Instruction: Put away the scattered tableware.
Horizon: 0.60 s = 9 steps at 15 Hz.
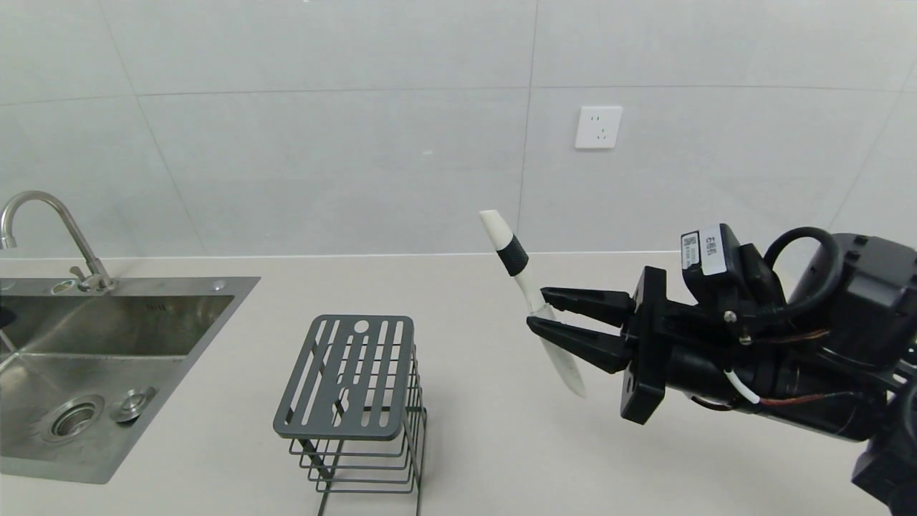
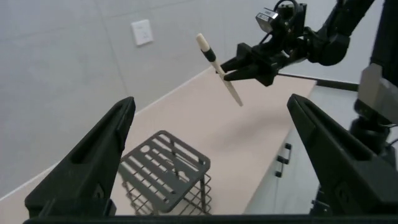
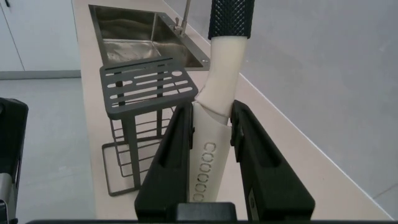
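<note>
A white knife (image 1: 514, 256) with a black grip band hangs in the air above the counter, tilted, handle up and blade down. My right gripper (image 1: 536, 309) is shut on it where handle meets blade; the right wrist view shows the knife (image 3: 217, 93) clamped between both fingers (image 3: 177, 146). A dark grey slotted rack (image 1: 351, 373) stands on the counter, to the left of the knife and lower. My left gripper (image 2: 210, 111) is open and holds nothing, with the rack (image 2: 165, 165) beyond it and the right gripper (image 2: 227, 70) with the knife (image 2: 214, 57) farther off.
A steel sink (image 1: 107, 315) with a faucet (image 1: 43, 215) is set into the counter at the left. A tiled wall with a white socket (image 1: 598, 127) runs along the back. Bare counter (image 1: 487, 401) lies between the rack and my right arm.
</note>
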Tool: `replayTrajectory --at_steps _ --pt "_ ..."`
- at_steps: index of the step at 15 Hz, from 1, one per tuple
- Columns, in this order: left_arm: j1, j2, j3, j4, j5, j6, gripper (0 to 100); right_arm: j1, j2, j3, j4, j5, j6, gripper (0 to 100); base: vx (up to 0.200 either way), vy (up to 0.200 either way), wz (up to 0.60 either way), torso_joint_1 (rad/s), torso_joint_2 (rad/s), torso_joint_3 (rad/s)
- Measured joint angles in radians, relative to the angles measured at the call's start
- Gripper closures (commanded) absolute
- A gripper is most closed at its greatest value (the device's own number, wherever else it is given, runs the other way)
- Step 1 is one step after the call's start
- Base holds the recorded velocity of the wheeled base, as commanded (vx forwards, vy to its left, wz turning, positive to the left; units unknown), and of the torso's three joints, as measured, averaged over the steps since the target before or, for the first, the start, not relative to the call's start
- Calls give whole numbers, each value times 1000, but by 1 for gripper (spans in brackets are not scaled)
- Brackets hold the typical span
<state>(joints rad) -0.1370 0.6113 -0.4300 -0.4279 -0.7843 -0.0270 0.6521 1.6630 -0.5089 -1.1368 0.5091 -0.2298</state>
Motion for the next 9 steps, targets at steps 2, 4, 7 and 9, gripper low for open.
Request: replayTrajectory --at_steps 2,4,7,9 --pt "-50 130 -1 -99 -24 -5 0 0 -10 0 0 -4 -2 100 0 0 0 0 0 0" --pt "-98 234 -1 -188 -32 36 0 0 -19 0 0 -4 -4 100 0 0 0 0 0 0" --pt "-194 384 -3 -277 -35 126 0 1 -25 -1 -37 -2 -10 100 0 0 0 0 0 0" --pt "-269 477 -21 -319 -35 133 0 10 -27 -7 -41 1 -29 100 0 0 0 0 0 0"
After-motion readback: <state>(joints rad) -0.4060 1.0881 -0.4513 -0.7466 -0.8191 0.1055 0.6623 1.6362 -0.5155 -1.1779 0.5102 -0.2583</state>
